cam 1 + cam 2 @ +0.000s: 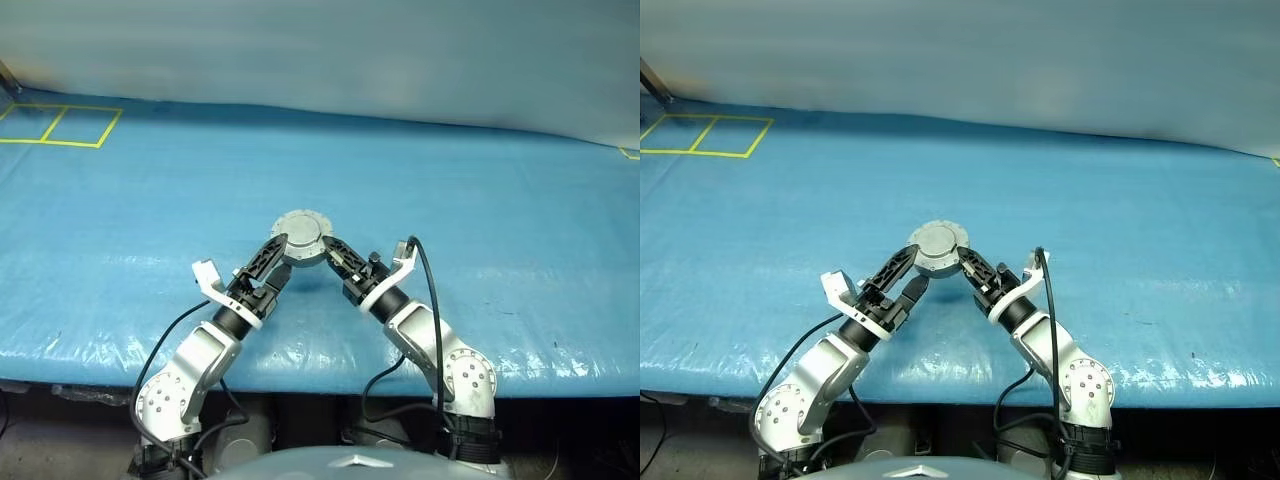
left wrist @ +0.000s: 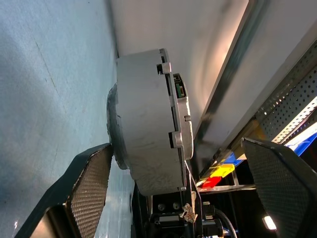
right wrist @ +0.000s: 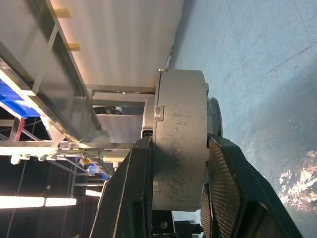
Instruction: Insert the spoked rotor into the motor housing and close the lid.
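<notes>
1. Far left, yellow tape squares [image 1: 60,125] mark the blue tabletop [image 1: 500,200], well away from the action. Nothing to do with this step.

2. Left gripper [image 1: 272,262]: its fingers stand spread wide, one on either side of the housing [image 1: 303,238]. In the left wrist view the two pads [image 2: 89,191] flank the round body with daylight on the far side. One pad sits just beside the lower face, and I cannot tell if it touches. So the left is not gripping.

3. Centre: the housing is held up off the tabletop, between the two grippers, flat face upward. The lid [image 1: 301,224], notched edge showing, lies closed on it. The wrist views show the two halves seated together at the seam. The rotor is not to be seen; I judge it is already inside, though the closed case hides that.

4. Right gripper [image 1: 337,258]: its fingers pinch the housing across its thickness, one pad on each flat face, in plain sight in the right wrist view [image 3: 176,148]. The right alone carries the piece.

5. Step in hand, as I read it: the closing is done or all but done, and the assembly is being held for a pass to the left gripper.

6. Next move, my judgement: close the left gripper on the housing, with the right opening at about the same time, while it is still held up. The left should close across the housing's thickness to take hold of it. A tilt could let the lid shift.
</notes>
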Action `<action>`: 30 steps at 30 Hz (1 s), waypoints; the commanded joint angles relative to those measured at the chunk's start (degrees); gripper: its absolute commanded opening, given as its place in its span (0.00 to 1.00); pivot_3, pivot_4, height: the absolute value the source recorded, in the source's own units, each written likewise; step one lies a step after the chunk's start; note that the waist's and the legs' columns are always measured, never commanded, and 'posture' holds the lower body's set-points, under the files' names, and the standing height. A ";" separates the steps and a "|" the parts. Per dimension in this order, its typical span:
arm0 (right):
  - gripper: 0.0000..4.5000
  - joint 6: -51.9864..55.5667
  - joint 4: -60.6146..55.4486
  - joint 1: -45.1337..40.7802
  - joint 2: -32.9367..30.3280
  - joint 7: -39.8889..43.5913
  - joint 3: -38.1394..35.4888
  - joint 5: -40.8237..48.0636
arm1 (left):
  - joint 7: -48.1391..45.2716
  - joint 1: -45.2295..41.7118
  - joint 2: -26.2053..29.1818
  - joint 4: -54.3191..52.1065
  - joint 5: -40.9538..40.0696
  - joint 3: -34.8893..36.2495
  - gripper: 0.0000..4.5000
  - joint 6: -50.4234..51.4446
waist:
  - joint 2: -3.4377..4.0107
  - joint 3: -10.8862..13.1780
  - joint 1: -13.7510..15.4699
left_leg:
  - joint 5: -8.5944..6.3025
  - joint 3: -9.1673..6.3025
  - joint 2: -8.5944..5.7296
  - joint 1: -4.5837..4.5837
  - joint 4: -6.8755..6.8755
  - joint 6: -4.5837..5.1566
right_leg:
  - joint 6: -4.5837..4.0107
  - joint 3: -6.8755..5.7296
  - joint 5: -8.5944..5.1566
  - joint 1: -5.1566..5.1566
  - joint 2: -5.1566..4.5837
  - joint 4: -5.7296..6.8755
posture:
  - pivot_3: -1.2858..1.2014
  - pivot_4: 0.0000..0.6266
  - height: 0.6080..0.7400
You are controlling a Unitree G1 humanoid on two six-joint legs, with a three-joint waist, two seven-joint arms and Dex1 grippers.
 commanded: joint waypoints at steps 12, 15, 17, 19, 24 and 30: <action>0.27 0.05 -5.41 -1.10 -0.29 0.62 2.45 3.85 | 0.12 0.81 -1.01 1.46 -3.06 -2.89 1.00 -2.04 | 0.00 0.00 -0.01 | 0.00 0.00 0.00 -0.04 0.00 0.01 | 0.00 0.00 0.00 -0.03 0.01 0.00 | 0.52 0.24 1.00; 0.27 -0.35 -5.37 -1.16 -0.33 0.84 2.44 3.49 | -0.22 1.42 -0.55 1.40 -3.11 -3.02 1.00 -2.29 | 0.00 0.00 -0.01 | 0.00 0.00 0.00 -0.04 -0.01 0.01 | 0.00 0.00 0.00 -0.03 0.01 0.00 | 0.52 0.24 1.00; 0.27 -0.95 -5.19 -1.24 -0.24 0.91 2.38 3.10 | -0.54 1.89 -0.09 1.39 -3.10 -3.07 1.00 -2.34 | 0.00 0.00 -0.05 | 0.00 0.00 0.00 -0.04 -0.01 0.01 | 0.00 0.00 0.00 -0.03 0.01 0.00 | 0.52 0.24 1.00; 0.27 -1.54 -5.01 -1.32 -0.18 1.11 2.37 2.81 | -1.00 2.28 0.33 1.44 -3.11 -3.09 1.00 -2.35 | 0.00 0.00 -0.07 | 0.00 0.00 0.01 -0.04 -0.01 0.01 | 0.00 0.00 0.00 -0.03 0.02 0.00 | 0.52 0.24 1.00; 0.27 -3.17 -4.76 -1.95 0.01 1.80 1.87 1.58 | -2.26 2.70 1.09 1.73 -2.79 -3.00 1.00 -2.22 | 0.00 0.00 0.03 | -0.01 0.00 0.00 -0.04 0.00 0.02 | 0.00 -0.01 0.00 -0.02 0.00 -0.01 | 0.52 0.24 1.00; 0.27 -2.02 -4.79 -1.09 -0.98 1.87 3.01 2.54 | -3.79 2.08 1.21 2.54 -1.41 -2.42 1.00 -3.07 | 0.01 0.00 -0.02 | -0.02 0.01 0.00 -0.04 -0.01 0.03 | 0.00 0.00 0.00 -0.03 0.01 -0.03 | 0.52 0.24 1.00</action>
